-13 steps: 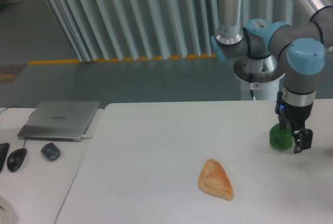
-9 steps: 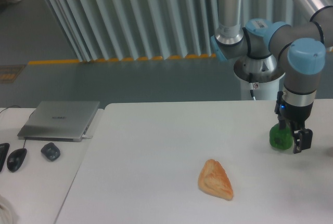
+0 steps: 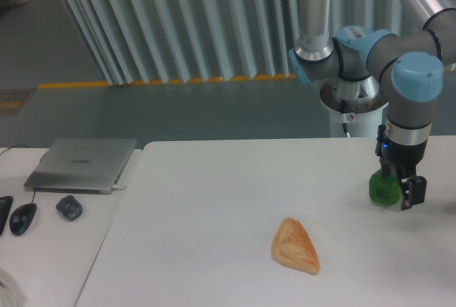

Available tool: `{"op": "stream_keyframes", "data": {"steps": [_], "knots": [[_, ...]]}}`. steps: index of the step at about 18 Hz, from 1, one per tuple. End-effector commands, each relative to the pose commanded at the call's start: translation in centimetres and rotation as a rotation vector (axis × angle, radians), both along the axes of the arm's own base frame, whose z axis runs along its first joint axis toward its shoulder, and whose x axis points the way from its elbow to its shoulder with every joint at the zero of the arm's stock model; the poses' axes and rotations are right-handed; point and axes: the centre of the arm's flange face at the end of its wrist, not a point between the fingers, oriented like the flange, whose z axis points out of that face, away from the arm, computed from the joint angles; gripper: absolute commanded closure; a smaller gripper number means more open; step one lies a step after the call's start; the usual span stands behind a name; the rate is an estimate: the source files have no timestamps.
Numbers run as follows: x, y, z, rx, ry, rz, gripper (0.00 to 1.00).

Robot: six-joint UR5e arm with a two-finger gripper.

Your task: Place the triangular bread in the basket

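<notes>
Hovering at right frame, the gripper [image 3: 399,194] has barely shifted, fingers open high above the table, not holding the green pepper [image 3: 383,189]. The triangular bread [image 3: 294,246] lies untouched at lower centre.

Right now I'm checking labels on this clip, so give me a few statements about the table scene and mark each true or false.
1. The bread lies on the table. True.
2. The claw is at the bread. False: it is far off to the right.
3. A closed laptop sits on the left side. True.
4. The bread is in a basket. False: no basket is in view, and the bread rests bare on the table.
5. A mouse lies near the laptop. True.
</notes>
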Motion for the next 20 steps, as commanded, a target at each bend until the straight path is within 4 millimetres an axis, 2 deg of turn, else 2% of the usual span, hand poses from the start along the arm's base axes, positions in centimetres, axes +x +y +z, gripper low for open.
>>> {"op": "stream_keyframes", "data": {"steps": [3, 6, 7, 13, 15, 18, 20], "knots": [[0.0, -0.2, -0.2, 0.000, 0.003, 0.049, 0.00], [0.1, 0.4, 0.0, 0.024, 0.017, 0.156, 0.00], [0.5, 1.1, 0.0, 0.045, 0.025, 0.189, 0.00], [4.4, 5.2, -0.2, 0.086, 0.006, 0.330, 0.00], [5.8, 6.2, 0.0, 0.091, 0.004, 0.326, 0.00], [6.9, 6.9, 0.1, 0.094, 0.004, 0.326, 0.00], [8.4, 7.9, -0.1, 0.102, 0.000, 0.391, 0.00]]}}
